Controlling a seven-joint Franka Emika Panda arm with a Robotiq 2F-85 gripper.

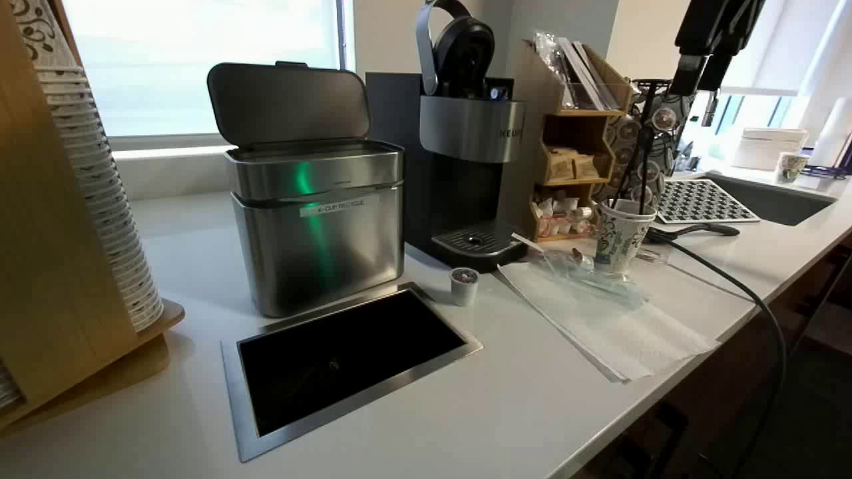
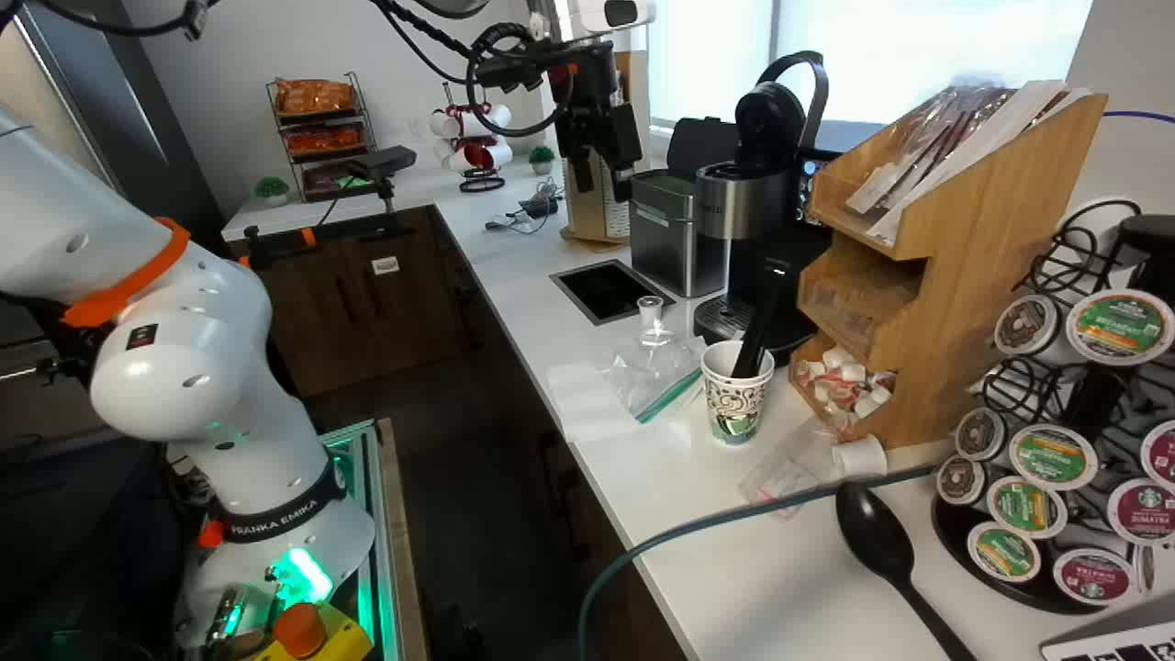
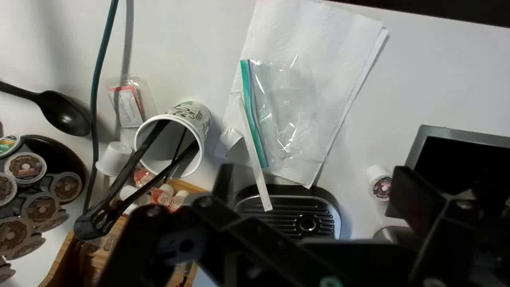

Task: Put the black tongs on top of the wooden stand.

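Note:
The black tongs [image 1: 644, 143] stand in a patterned paper cup [image 1: 619, 246], their joined end up and leaning toward the wooden stand [image 1: 578, 180]. The tongs [image 2: 760, 321], cup [image 2: 734, 404] and stand [image 2: 1001, 275] also show in an exterior view. In the wrist view the tongs [image 3: 91, 225] reach out of the cup [image 3: 195, 113] over the stand [image 3: 63, 263]. The stand's slanted top holds wrapped packets. My gripper [image 3: 314, 179] is open and empty, high above the counter, to one side of the tongs and apart from them. It also shows in both exterior views [image 1: 699, 93] [image 2: 601, 174].
A coffee maker [image 2: 744, 207] with its lid raised stands beside the stand, near a metal bin [image 1: 319, 239]. A pod carousel [image 2: 1092, 404], black spoon [image 2: 877, 532], cable [image 2: 734, 514], plastic bag [image 3: 283, 107] and paper towels [image 1: 632, 339] surround the cup. A recessed opening [image 1: 239, 399] lies farther along.

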